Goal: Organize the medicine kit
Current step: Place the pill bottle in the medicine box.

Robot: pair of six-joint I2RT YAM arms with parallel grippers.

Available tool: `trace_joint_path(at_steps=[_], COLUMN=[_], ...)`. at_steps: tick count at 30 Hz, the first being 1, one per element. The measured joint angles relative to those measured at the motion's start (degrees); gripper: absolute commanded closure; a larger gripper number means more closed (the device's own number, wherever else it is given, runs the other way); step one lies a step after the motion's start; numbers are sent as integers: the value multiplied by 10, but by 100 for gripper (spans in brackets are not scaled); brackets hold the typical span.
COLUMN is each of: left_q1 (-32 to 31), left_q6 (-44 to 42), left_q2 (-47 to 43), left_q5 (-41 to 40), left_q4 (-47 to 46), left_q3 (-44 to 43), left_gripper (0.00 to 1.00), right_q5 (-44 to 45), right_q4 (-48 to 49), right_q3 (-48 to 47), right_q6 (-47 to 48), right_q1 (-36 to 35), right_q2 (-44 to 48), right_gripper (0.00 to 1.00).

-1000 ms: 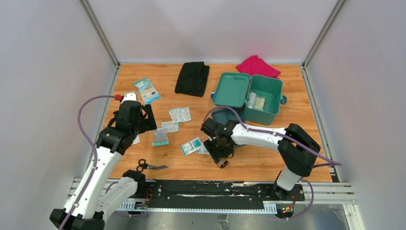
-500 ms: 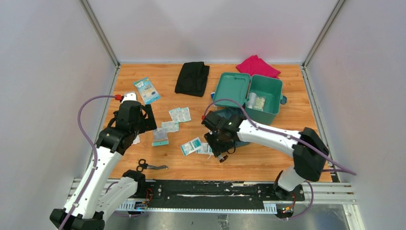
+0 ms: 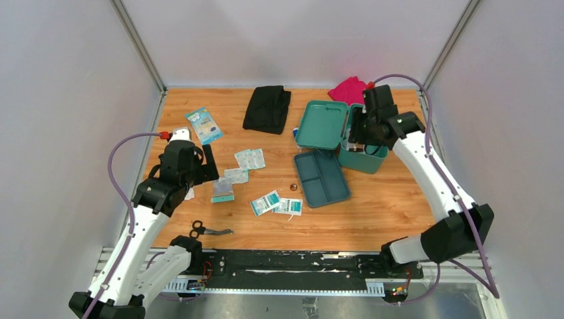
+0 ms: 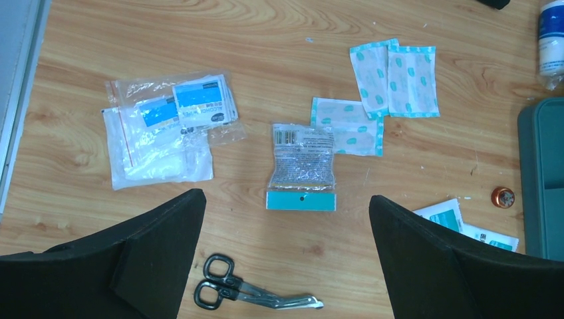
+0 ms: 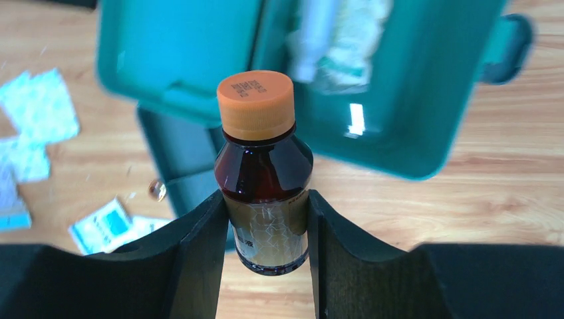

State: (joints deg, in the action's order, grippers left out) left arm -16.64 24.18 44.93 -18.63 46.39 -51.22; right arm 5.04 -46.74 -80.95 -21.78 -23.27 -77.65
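Note:
The teal medicine kit (image 3: pixel 379 158) stands at the back right with its lid (image 3: pixel 322 124) swung open to the left. Rolls and packets lie inside it. Its three-compartment tray (image 3: pixel 321 177) lies on the table in front of it. My right gripper (image 3: pixel 362 133) hovers over the open box, shut on a brown bottle with an orange cap (image 5: pixel 265 166). The right wrist view shows the box (image 5: pixel 425 113) and lid (image 5: pixel 173 53) below the bottle. My left gripper (image 4: pixel 286 219) is open and empty, above a foil packet (image 4: pixel 302 166) at the left of the table.
Loose on the table are plasters (image 3: pixel 250 159), sachets (image 3: pixel 277 203), scissors (image 3: pixel 209 230), a clear bag (image 4: pixel 163 129), a blue packet (image 3: pixel 203 125) and a small brown cap (image 3: pixel 293 188). A black cloth (image 3: pixel 267 108) and a pink cloth (image 3: pixel 352 90) lie at the back.
My right arm has lifted from beside the sachets mid-table and swung back right over the open box with the bottle. The tray now shows. The left arm has not moved.

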Motion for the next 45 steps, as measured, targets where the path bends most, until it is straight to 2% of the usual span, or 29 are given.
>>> trace_joint_path(at_steps=[3,8,13,20,22,28,32,36,42,45], left_q1=[0,0,0,0,0,0,0,0,0,0], left_q6=[0,-2,-2,-4,-4,-7,-9,-11,-13,-17], left_q2=[-1,-1,-1,-2,-2,3,10,10,10,5], left_q5=[3,6,7,10,13,16,17,17,20,26], left_q4=[-1,-1,-1,-4,-7,-13,-13,-13,-13,-13], left_q3=[2,2,2,3,3,6,6,6,6,6], left_gripper=[0,0,0,0,0,0,0,0,0,0], right_q5=[-2,-16,-41,-56,-59,-72,-68,-49,-23,-34], right_q4=[4,23,29,40,42,50,50,49,40,41], right_q3=[-23,-42,-75,-94,-98,-106,-106,-106,-108,-90], right_q6=[4,5,6,5,3,2,2,5,9,10], right_q1=[78,146,166,166,167,169,169,170,170,170], right_q2=[-46,-143,-238,-309,-330,-374,-373,-342,-254,-174], right_gripper=[80,82,81,77,73,48,38,32,35,37])
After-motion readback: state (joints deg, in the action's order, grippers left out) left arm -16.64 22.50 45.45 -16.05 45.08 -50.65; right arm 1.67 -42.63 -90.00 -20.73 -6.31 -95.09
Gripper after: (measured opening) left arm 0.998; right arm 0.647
